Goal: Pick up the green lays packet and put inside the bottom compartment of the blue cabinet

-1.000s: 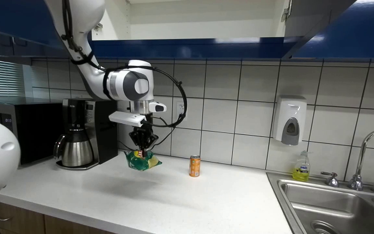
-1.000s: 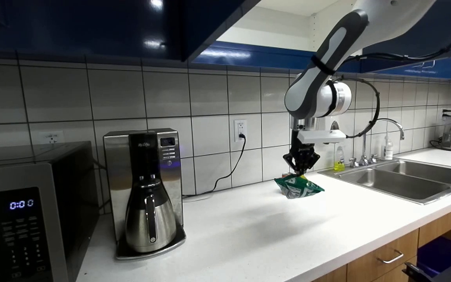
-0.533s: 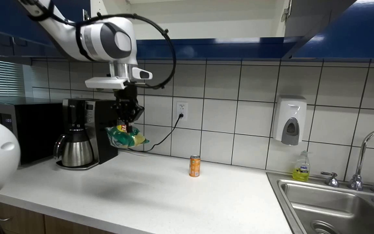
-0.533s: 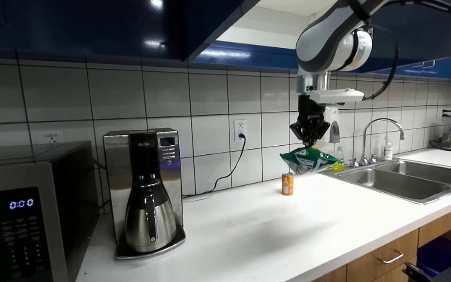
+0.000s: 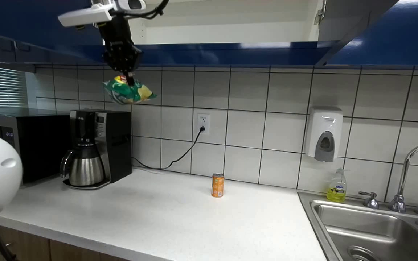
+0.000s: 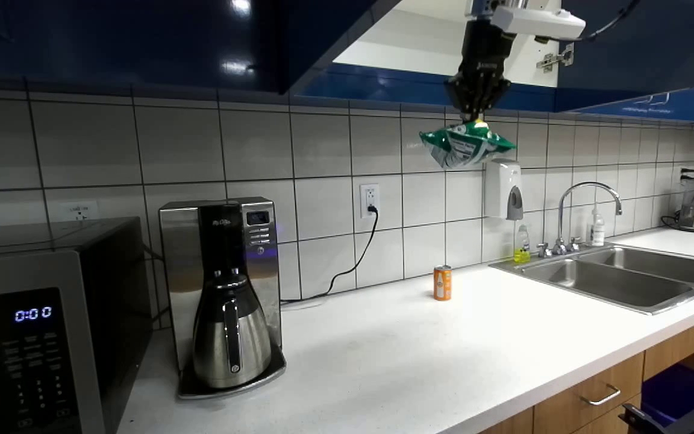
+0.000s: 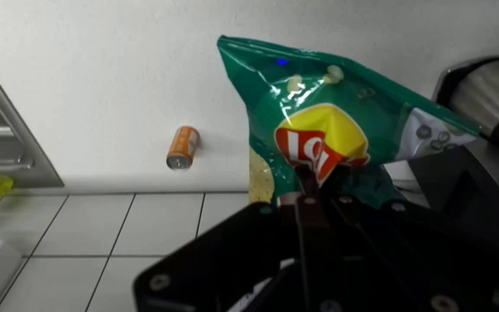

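The gripper (image 6: 472,116) is pinching the green Lays packet (image 6: 466,146)! It's hanging straight beneath, long axis near level, sitting lower than the bottom edge of the blue cabinet (image 5: 227,54), likely needing height!

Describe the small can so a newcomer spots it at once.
Find the white counter below the blue cabinet. Near the tiled wall, between coffee maker and sink, stands a small can. Its orange sides set it apart; neither neighbour is orange.

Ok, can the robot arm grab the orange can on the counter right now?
Probably not: its jaws are closed on the green Lays packet, which they'd have to release first. The orange can stands upright on the counter, seemingly unobstructed.
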Motion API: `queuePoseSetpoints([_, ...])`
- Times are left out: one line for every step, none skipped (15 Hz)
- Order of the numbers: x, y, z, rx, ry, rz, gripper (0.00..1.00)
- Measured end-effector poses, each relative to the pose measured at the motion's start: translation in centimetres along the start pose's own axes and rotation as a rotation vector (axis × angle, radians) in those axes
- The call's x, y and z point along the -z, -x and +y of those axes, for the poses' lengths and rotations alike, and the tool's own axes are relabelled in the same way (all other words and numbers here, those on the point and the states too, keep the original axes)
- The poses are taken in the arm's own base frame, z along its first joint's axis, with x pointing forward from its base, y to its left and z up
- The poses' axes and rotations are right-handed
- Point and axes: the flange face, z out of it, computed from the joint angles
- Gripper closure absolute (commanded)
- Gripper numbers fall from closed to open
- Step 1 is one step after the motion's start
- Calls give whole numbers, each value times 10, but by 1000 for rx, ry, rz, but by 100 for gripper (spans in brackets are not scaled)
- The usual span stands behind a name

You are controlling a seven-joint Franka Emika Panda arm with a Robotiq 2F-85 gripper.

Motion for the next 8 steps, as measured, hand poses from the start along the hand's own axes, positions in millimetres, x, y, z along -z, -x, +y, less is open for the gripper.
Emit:
queuePoseSetpoints([21,-6,-3,6,2,43,100])
queuePoseSetpoints([39,-11,-7,12,2,83,100])
queuePoseSetpoints([58,-17,-10,18,2,121,100])
queuePoseSetpoints([75,-22,-14,23,2,155,100])
queuePoseSetpoints([92,-27,-17,29,1,191,100])
queuePoseSetpoints([109,-32,-21,34,0,224,100])
queuePoseSetpoints([124,-37,-25,39,-2,255,100])
queuePoseSetpoints([139,-42,-28,44,-2,285,100])
